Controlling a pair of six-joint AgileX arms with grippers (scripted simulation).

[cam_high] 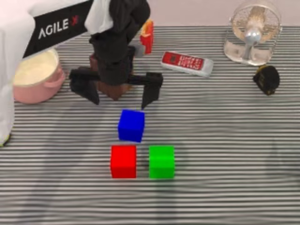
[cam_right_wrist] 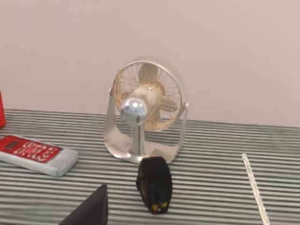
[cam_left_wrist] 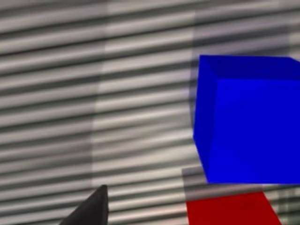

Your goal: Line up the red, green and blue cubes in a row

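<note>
The blue cube point(cam_high: 131, 125) sits alone in the middle of the striped table. Just in front of it, the red cube point(cam_high: 123, 161) and the green cube point(cam_high: 161, 161) stand side by side with a small gap. My left gripper point(cam_high: 119, 95) hovers open just behind the blue cube, its fingers point(cam_high: 152, 90) spread wider than the cube and holding nothing. The left wrist view shows the blue cube point(cam_left_wrist: 248, 119) close up, the red cube point(cam_left_wrist: 232, 210) beside it and one dark fingertip point(cam_left_wrist: 96, 206). My right arm is outside the top view; only its fingertip point(cam_right_wrist: 93, 208) shows, open and empty.
A brown wooden block point(cam_high: 112, 90) lies partly under the left gripper. A pink pot point(cam_high: 35, 75) stands at the left, a red carton point(cam_high: 146, 35) and a red-and-white bar point(cam_high: 186, 63) at the back. A fan point(cam_high: 253, 33) and a black object point(cam_high: 267, 78) are at the right.
</note>
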